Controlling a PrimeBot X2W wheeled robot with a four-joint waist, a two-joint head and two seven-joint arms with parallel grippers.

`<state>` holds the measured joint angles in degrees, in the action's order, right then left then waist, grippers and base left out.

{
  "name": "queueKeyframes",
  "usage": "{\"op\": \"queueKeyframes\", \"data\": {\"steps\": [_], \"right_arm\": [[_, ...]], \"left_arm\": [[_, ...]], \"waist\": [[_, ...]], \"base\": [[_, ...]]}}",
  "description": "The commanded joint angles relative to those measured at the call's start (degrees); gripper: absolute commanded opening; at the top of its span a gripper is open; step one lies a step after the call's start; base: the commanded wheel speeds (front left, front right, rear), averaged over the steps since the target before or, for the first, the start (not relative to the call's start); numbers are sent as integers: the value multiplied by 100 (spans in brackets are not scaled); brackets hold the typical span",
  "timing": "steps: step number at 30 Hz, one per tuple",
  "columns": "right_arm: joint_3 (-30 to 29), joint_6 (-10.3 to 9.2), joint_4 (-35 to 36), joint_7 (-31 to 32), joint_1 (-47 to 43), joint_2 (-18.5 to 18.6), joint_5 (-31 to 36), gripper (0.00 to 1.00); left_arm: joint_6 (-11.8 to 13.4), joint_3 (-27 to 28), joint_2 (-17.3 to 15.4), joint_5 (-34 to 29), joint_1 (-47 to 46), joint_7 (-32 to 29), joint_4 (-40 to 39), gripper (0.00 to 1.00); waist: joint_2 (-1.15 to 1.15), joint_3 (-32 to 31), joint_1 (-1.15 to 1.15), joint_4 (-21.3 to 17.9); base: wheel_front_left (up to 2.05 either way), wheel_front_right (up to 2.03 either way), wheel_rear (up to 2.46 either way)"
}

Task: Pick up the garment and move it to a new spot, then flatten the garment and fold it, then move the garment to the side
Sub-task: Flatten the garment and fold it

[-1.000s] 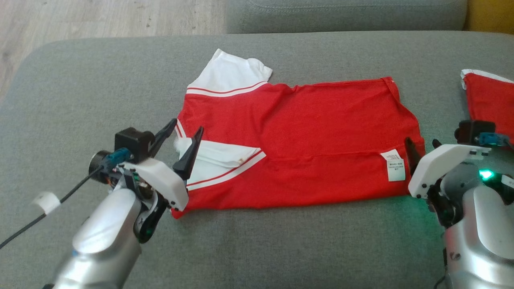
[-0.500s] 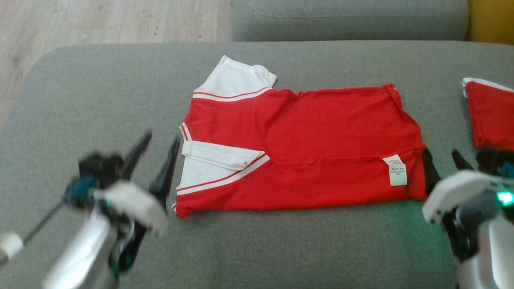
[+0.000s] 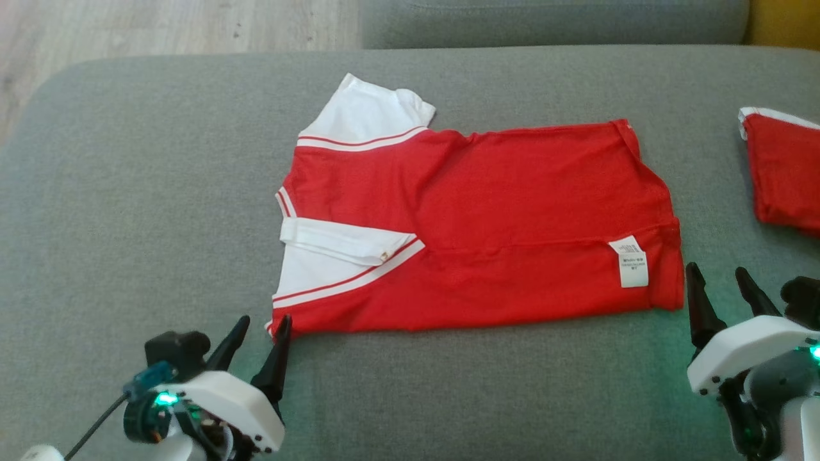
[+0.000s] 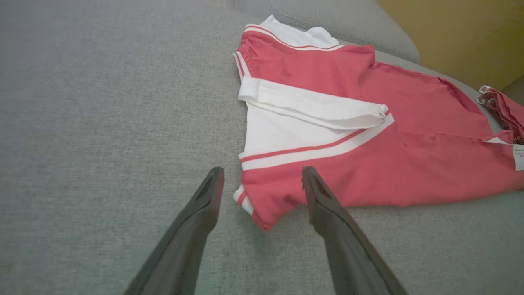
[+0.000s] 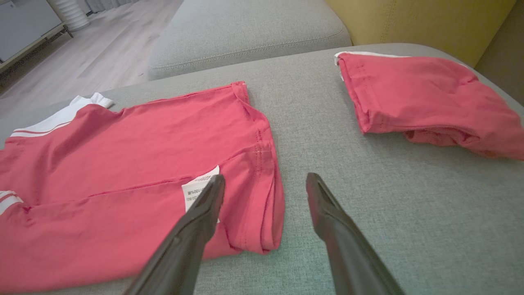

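Observation:
A red garment [image 3: 487, 224] with white sleeves and red stripes lies folded lengthwise on the grey cushion [image 3: 141, 192], a white label [image 3: 631, 262] near its right end. My left gripper [image 3: 261, 328] stands open just off the garment's near left corner [image 4: 262, 213], with nothing between its fingers. In the left wrist view that gripper [image 4: 262, 176] frames the corner from above. My right gripper [image 3: 716, 278] is open beside the garment's near right corner [image 5: 262, 233], apart from the cloth. The right wrist view has this gripper [image 5: 264, 182] over that folded edge.
A second red garment [image 3: 785, 176], folded, lies at the cushion's right [image 5: 425, 94]. Another grey cushion [image 3: 551, 19] sits behind, with a yellow sofa part beside it. Wooden floor [image 3: 160, 25] shows at the far left.
Both grippers have drawn back toward me, off the garment. The left one left the white sleeve and now sits by the near left corner; the right one retreated past the near right corner.

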<state>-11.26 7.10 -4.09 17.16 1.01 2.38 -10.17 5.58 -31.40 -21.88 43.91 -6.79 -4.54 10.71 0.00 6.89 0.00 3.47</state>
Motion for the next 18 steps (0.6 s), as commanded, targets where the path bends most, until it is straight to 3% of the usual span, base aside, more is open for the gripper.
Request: {"op": "queueKeyframes", "data": {"steps": [1, 14, 15, 16, 18], "right_arm": [[163, 39, 268, 9, 122, 50, -27, 100], [240, 39, -99, 5, 427, 50, 39, 100], [240, 39, -160, 5, 464, 50, 44, 100], [240, 39, -160, 5, 464, 50, 44, 100], [240, 39, -291, 21, 535, 50, 39, 100]], "left_arm": [[30, 270, -48, 39, -287, 1, -98, 100], [80, 297, 262, 433, -495, -351, 556, 100], [69, 286, 284, 462, -505, -387, 595, 92], [69, 286, 284, 462, -505, -387, 595, 92], [35, 281, 333, 521, -529, -415, 636, 48]], "waist": [[0, 60, 0, -52], [0, 270, 0, -170], [0, 283, 0, -172], [0, 283, 0, -172], [0, 311, 0, -176]], "base": [[0, 0, 0], [0, 0, 0], [0, 0, 0], [0, 0, 0], [0, 0, 0]]}}
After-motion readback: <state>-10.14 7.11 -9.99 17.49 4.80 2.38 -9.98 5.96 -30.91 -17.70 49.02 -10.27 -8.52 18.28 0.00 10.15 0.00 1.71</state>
